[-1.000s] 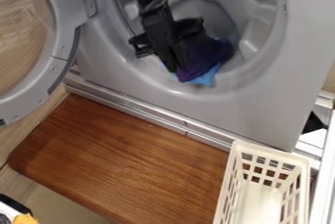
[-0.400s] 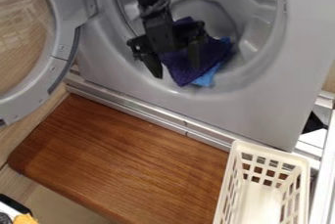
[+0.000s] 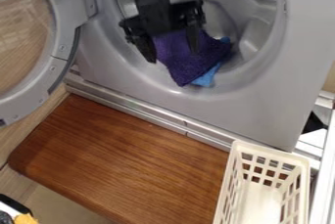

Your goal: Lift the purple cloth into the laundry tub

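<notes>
The black gripper [image 3: 174,55] hangs in the mouth of the drum, its two fingers spread wide apart. Below and behind it the purple cloth [image 3: 190,62] lies on the lower rim of the laundry tub [image 3: 262,3], a grey round drum opening. One finger overlaps the cloth's upper part in the view, and the other is by its left edge. Whether either finger touches the fabric I cannot tell. Part of a blue cloth [image 3: 208,77] sticks out from under the purple one on its lower right.
At the left stands the round door [image 3: 62,52], swung open. A brown wooden board [image 3: 124,159] lies in front of the machine. The white slotted basket [image 3: 262,193] is at the lower right. Something orange [image 3: 25,219] shows at the bottom left corner.
The gripper's fingers have parted from a closed pose. The gripper has risen a little, and more of the purple cloth shows, spread between and below the fingers.
</notes>
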